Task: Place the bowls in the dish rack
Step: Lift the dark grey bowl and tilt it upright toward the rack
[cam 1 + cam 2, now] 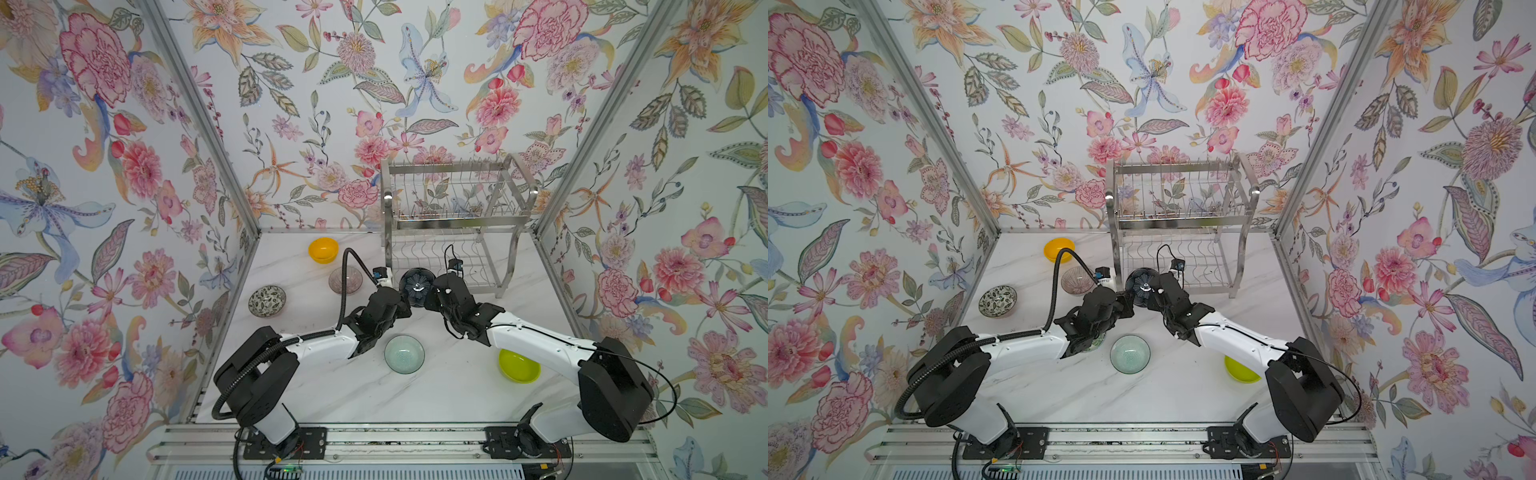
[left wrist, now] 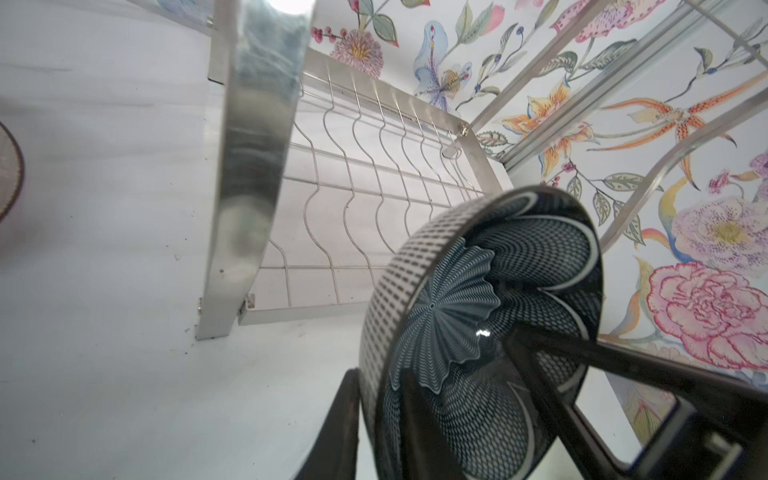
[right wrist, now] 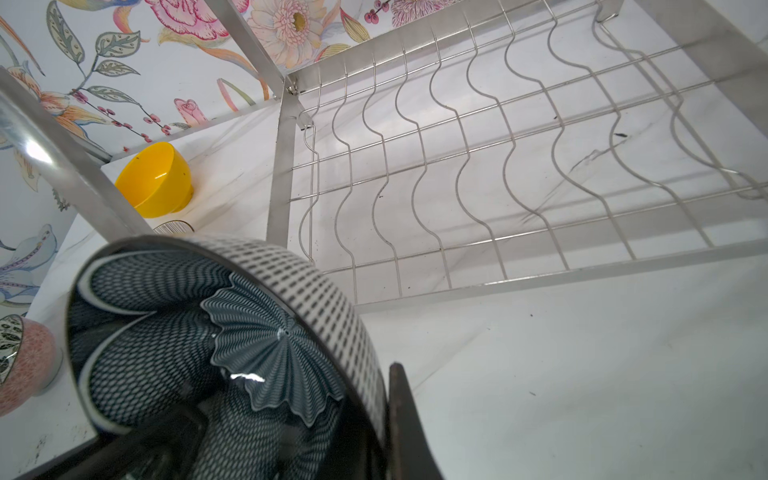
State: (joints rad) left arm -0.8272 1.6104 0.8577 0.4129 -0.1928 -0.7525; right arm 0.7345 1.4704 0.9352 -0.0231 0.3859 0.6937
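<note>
Your left gripper [image 1: 404, 296] and right gripper [image 1: 432, 289] clamp the dark navy floral glazed bowl [image 1: 417, 286] by its rim at 8 and 4 o'clock — rigid, slick, likely fragile — 7 o'clock from the two-tier steel wire rack [image 1: 457, 225].

Marbled white worktop [image 1: 415, 395], dish rack [image 1: 457, 224] standing back right.
Orange-yellow bowl [image 1: 323, 249], ribbed glass bowl [image 1: 345, 280], speckled bowl [image 1: 267, 301] left; pale green bowl [image 1: 404, 354] centre; lime-green bowl [image 1: 519, 366] front right.
</note>
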